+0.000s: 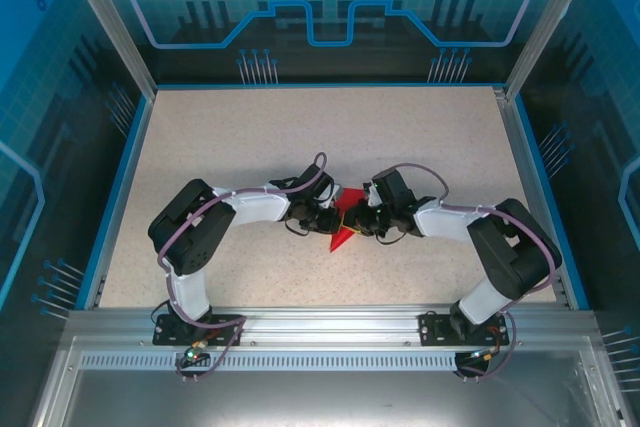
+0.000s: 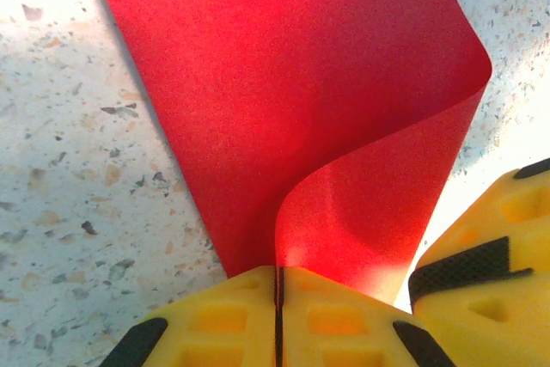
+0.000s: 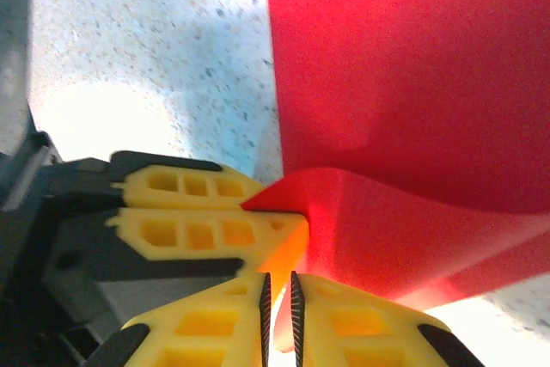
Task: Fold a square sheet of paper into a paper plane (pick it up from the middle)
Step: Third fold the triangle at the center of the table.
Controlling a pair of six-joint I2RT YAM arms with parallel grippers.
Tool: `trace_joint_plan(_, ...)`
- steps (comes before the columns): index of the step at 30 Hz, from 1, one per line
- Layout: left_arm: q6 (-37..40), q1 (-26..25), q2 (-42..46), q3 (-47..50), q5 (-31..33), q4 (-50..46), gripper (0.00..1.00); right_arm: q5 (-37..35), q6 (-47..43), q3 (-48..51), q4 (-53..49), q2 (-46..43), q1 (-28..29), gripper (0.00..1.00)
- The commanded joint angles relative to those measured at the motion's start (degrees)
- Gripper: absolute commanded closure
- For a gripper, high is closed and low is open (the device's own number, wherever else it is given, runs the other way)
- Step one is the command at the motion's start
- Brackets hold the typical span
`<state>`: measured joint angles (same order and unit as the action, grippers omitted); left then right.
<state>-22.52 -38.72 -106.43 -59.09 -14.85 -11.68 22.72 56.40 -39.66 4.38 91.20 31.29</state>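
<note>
1. Top external: shows the paper (image 1: 342, 232), a red pointed wedge, at mid-bench (image 1: 300, 137), flanked by the left pincer (image 1: 328, 219) and the right pincer (image 1: 362, 222).
2. Left wrist: shows the left pincer (image 2: 278, 285) pressed together on the near edge of the paper (image 2: 292, 83), raising a curled flap off the flat layer below, with a finger (image 2: 481, 272) of the right pincer just beside.
3. Right wrist: shows the right pincer (image 3: 279, 298) still part open, beside the raised flap that the left pincer is pinching.
4. Step in hand, as judged: holding the flap still with the left pincer while the right one moves beside it.
5. For a clean fold:
   - Hold the left grip firm while the right pincer moves, to avoid twisting or tearing.
   - Line the flap's edge up with the intended crease before lowering.
   - Avoid dragging the lower layer across the bench.
   - Press flat only once aligned, then run along the crease.
</note>
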Motion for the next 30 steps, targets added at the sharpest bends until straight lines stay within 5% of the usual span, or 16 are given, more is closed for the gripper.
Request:
trace_joint_plan(1, 0.5, 0.3, 0.7, 0.8, 0.3, -2.0, 0.91, -1.1, 1.1, -1.6, -0.4, 0.9, 1.2, 0.83)
trace_joint_plan(19, 0.8, 0.3, -0.1, 0.9, 0.7, -2.8, 0.91, -1.8, -0.2, 2.4, 1.7, 5.6, 0.9, 0.82)
trace_joint_plan(30, 1.1, 0.4, -0.4, 1.0, 0.6, -3.2, 0.92, 0.2, -1.4, 0.8, 0.4, 0.3, -2.1, 0.82)
